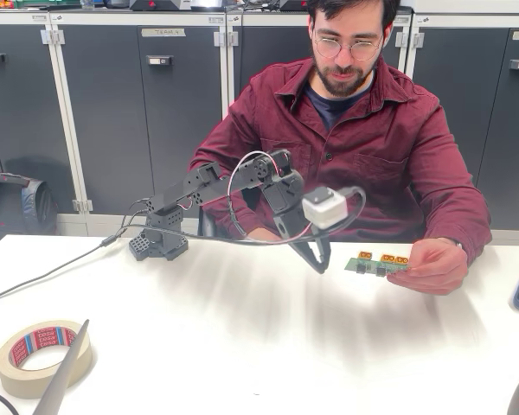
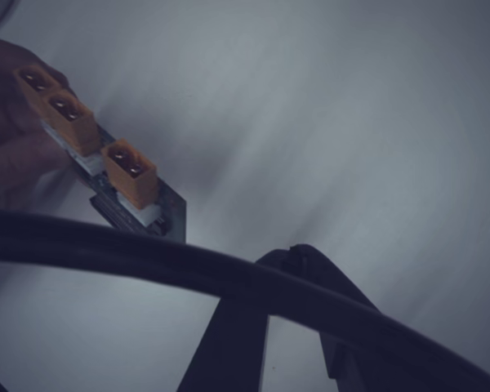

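**Circuit board point(image 1: 374, 266) beside gripper point(image 1: 320, 266), no contact**

White table point(image 1: 242, 346) before grey cabinets point(image 1: 112, 104). The gripper hangs over the table, jaws narrow, tips together, empty. Just right of the gripper in the fixed view, a person's hand point(image 1: 432, 264) holds the circuit board, apart from it. Judged: no grasp made; that is left. The circuit board is small and green, with three orange connectors point(image 2: 131, 167) on top.

Circuit board point(image 1: 368, 265): right end covered by a person's hand point(image 1: 434, 264). Tape roll point(image 1: 26, 346), near left: partly behind grey strip point(image 1: 65, 372). Gripper point(image 2: 292, 251): base crossed by blurred cable point(image 2: 106, 253).
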Action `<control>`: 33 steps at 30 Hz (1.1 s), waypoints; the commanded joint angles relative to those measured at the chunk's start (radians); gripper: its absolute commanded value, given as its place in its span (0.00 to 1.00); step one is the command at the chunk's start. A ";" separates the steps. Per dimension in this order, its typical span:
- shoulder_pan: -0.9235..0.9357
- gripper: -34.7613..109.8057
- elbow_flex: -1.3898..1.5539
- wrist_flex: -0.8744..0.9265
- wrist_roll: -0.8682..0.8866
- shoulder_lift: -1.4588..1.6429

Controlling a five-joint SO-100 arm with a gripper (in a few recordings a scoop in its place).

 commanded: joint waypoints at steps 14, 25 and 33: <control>0.123 0.21 -0.063 -0.275 -0.407 -0.087; -0.023 0.21 -0.038 -0.624 -0.434 -0.207; -0.175 0.21 0.038 -0.578 -0.328 -0.161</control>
